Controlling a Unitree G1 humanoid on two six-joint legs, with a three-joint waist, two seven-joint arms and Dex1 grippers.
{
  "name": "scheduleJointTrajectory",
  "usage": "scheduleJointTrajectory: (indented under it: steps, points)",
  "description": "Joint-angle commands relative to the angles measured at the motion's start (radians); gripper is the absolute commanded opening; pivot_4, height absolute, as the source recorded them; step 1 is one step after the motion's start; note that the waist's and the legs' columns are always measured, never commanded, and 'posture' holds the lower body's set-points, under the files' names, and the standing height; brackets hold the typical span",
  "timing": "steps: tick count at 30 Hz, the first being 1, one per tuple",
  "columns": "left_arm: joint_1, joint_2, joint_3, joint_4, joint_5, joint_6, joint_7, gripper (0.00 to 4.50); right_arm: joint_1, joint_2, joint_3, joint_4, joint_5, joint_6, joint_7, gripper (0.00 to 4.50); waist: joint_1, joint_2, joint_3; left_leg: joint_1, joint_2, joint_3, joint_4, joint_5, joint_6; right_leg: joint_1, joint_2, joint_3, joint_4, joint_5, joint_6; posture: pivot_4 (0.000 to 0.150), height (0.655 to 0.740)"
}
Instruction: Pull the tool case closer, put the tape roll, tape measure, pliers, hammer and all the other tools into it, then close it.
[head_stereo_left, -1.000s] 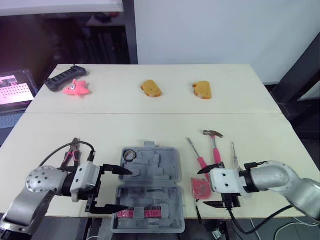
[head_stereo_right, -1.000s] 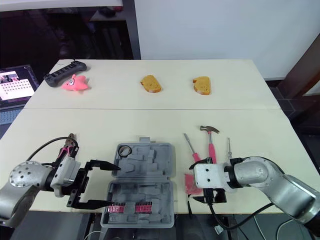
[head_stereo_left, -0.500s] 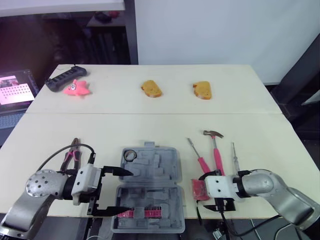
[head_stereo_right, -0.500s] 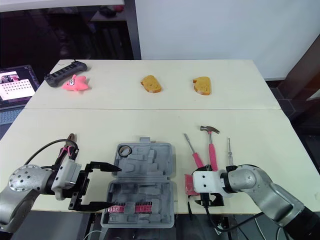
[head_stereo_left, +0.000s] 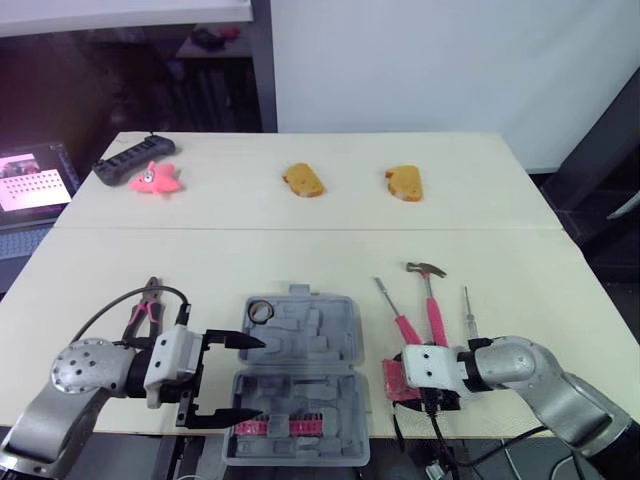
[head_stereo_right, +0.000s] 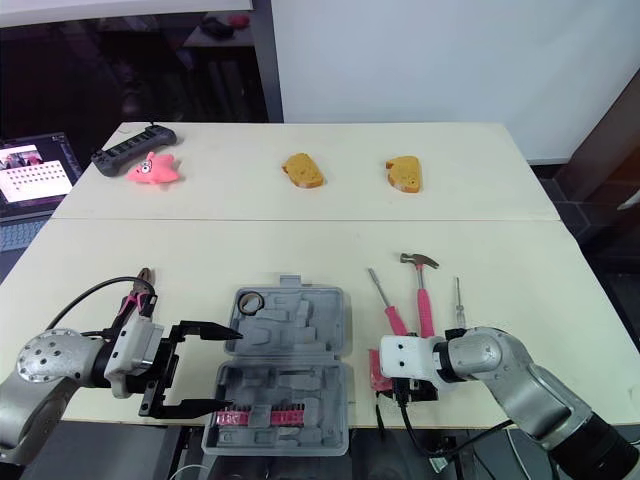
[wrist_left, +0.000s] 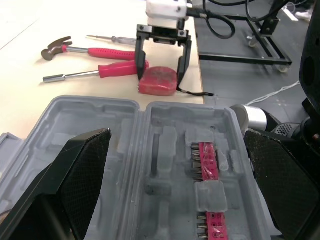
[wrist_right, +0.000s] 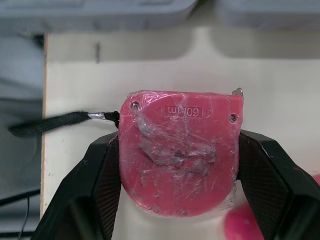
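One item seemingly packed: tape roll (head_stereo_left: 259, 310) in the open case (head_stereo_left: 300, 375), lower centre. Right gripper (wrist_left: 160, 82) closed around the red tape measure (wrist_right: 180, 150), lower right. Left gripper (head_stereo_left: 260, 378) wide open beside the case. Pliers (head_stereo_left: 143, 308), hammer (head_stereo_left: 432, 300), screwdrivers (head_stereo_left: 398, 315) to pack, then closing.

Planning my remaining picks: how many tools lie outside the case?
5: pliers left of the case; tape measure, screwdriver, hammer and thin driver to its right.

The right pincer (wrist_left: 160, 86) tipped downward and edged left, so that its two fingers came to straddle the red tape measure (head_stereo_left: 395, 380).
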Motion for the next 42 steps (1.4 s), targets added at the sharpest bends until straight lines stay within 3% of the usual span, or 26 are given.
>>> scheduleJointTrajectory:
  steps: [1, 6, 10, 13, 29, 42]
  points:
    - [0.004, 0.013, 0.028, -0.013, 0.006, -0.007, 0.008, 4.50, -0.123, -0.007, -0.087, -0.135, 0.114, 0.123, 0.071, 2.83, -0.003, 0.001, 0.000, 0.000, 0.000, 0.000, 0.000, 0.000, 0.000, 0.000, 0.000, 0.000, 0.000, 0.000, 0.000, 0.150, 0.7400]
    - [-0.012, 0.002, 0.044, 0.050, 0.022, -0.026, 0.020, 4.50, -0.462, 0.057, -0.010, -0.179, 0.206, 0.457, 0.125, 2.83, -0.002, 0.001, 0.001, 0.001, 0.000, -0.001, 0.000, 0.000, 0.000, 0.000, 0.001, 0.000, 0.000, 0.000, 0.000, 0.150, 0.7400]
    - [-0.066, -0.008, 0.045, 0.113, 0.038, -0.033, 0.040, 4.50, -0.688, 0.198, 0.211, -0.050, 0.083, 0.555, 0.080, 2.83, 0.000, 0.001, 0.000, -0.001, 0.000, -0.002, -0.001, 0.000, 0.000, -0.001, 0.000, -0.001, 0.000, 0.000, 0.000, 0.150, 0.7400]
    - [-0.092, -0.010, 0.050, 0.158, 0.052, -0.047, 0.041, 4.50, -0.755, 0.256, 0.307, 0.033, 0.032, 0.570, 0.066, 2.83, 0.003, 0.001, 0.000, -0.002, 0.000, -0.002, -0.001, 0.000, 0.000, -0.002, 0.000, -0.001, 0.000, 0.000, 0.000, 0.150, 0.7400]
    - [-0.087, -0.013, 0.054, 0.118, 0.051, -0.016, 0.096, 4.50, -0.821, 0.369, 0.491, 0.227, -0.130, 0.481, 0.061, 2.83, -0.006, 0.001, 0.001, -0.002, 0.000, -0.001, -0.001, 0.000, 0.000, -0.004, 0.000, -0.001, 0.002, 0.000, 0.000, 0.150, 0.7400]
    - [-0.071, -0.010, 0.049, 0.063, 0.045, 0.030, 0.118, 4.50, -0.807, 0.411, 0.503, 0.281, -0.230, 0.411, 0.088, 2.83, -0.025, 0.001, 0.001, -0.002, 0.000, -0.001, -0.002, 0.000, 0.000, -0.004, 0.000, -0.001, 0.002, 0.000, 0.000, 0.150, 0.7400]
